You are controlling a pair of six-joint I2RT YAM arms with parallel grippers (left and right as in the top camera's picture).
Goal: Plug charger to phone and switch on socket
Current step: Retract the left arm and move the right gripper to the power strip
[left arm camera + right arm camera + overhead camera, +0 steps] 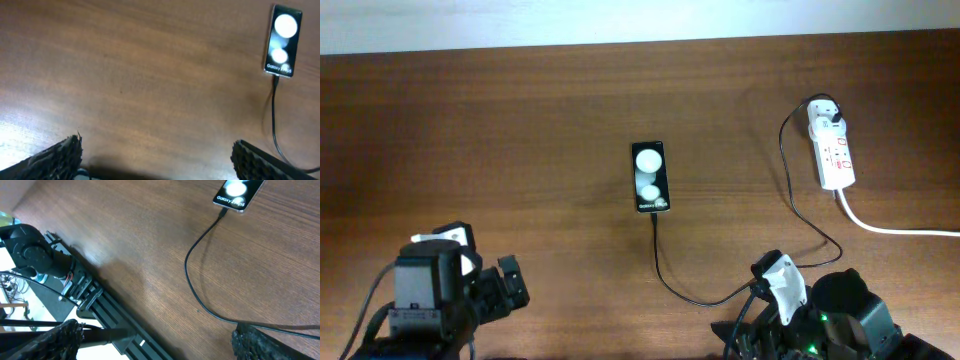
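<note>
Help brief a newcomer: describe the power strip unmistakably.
On the brown wooden table, look far right. A narrow white oblong power strip with red marks lies there, thick white cord attached. Unlike it, the flat phone and thin cable are black.

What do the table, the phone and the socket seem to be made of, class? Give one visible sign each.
Table: wood or wood-look laminate, semi-matt; brown streaked grain shows.
Phone: probably a glass face, glossy; it shows two bright round white patches, likely part of the picture on its lit screen.
Socket: likely moulded plastic; smooth white casing with red marks.
</note>
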